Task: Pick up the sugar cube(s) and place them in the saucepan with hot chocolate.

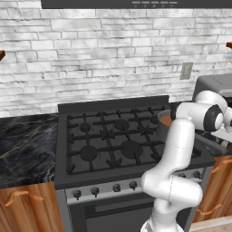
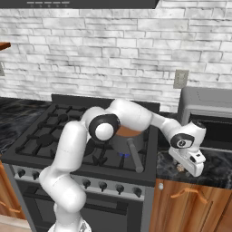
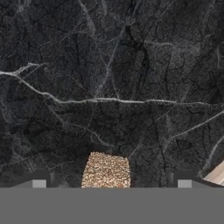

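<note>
Up front in the left base view, my arm's white links cover much of the saucepan (image 1: 164,121); I see its rim and reddish-brown liquid at the right of the stove (image 1: 90,136), with a grey appliance (image 1: 216,86) beyond on the right.

From the right base view, I see the saucepan (image 2: 128,140) on the stove's right side, its long handle pointing toward the front edge. My gripper (image 2: 181,168) hangs low over the dark marble counter (image 2: 217,170) just right of the stove, in front of that appliance.

Through the hand view, a speckled tan sugar cube (image 3: 106,170) sits on the counter between my two fingertips (image 3: 39,183), which stand spread wide apart and clear of it, holding nothing.
</note>
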